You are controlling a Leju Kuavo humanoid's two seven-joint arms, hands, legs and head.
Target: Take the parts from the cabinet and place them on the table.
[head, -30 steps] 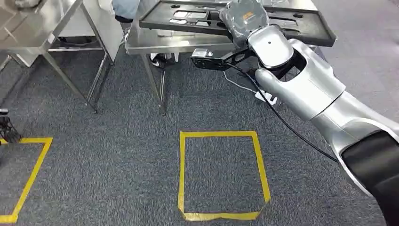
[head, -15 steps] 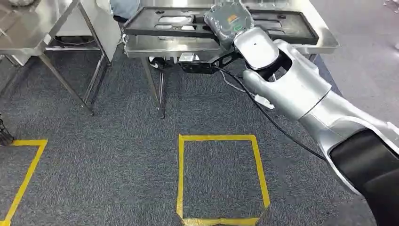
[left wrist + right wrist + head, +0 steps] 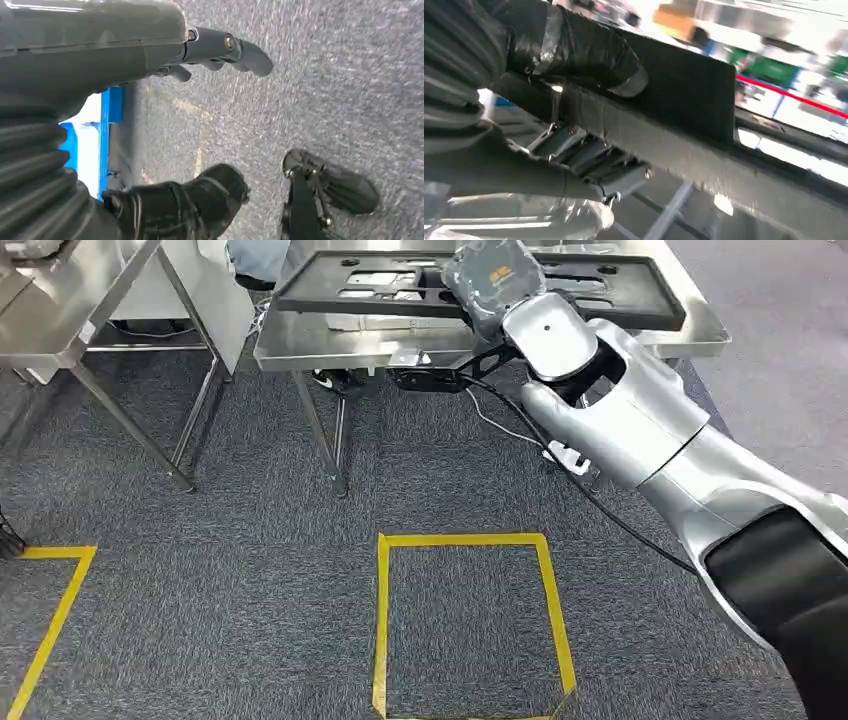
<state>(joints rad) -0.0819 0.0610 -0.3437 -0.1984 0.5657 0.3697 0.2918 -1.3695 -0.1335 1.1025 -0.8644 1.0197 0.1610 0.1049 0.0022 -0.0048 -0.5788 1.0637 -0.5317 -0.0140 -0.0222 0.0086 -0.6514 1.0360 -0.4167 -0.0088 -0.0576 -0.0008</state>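
Now the right hand (image 3: 497, 280) grips the black tray (image 3: 390, 285) over the steel table (image 3: 300, 340).

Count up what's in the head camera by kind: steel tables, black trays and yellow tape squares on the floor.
Steel tables: 2
Black tray: 1, gripped by the right hand
Yellow tape squares: 2
Total: 5

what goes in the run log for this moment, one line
phase: placing | right hand: holds black tray at its edge | tray: over steel table | left hand: open, over carpet
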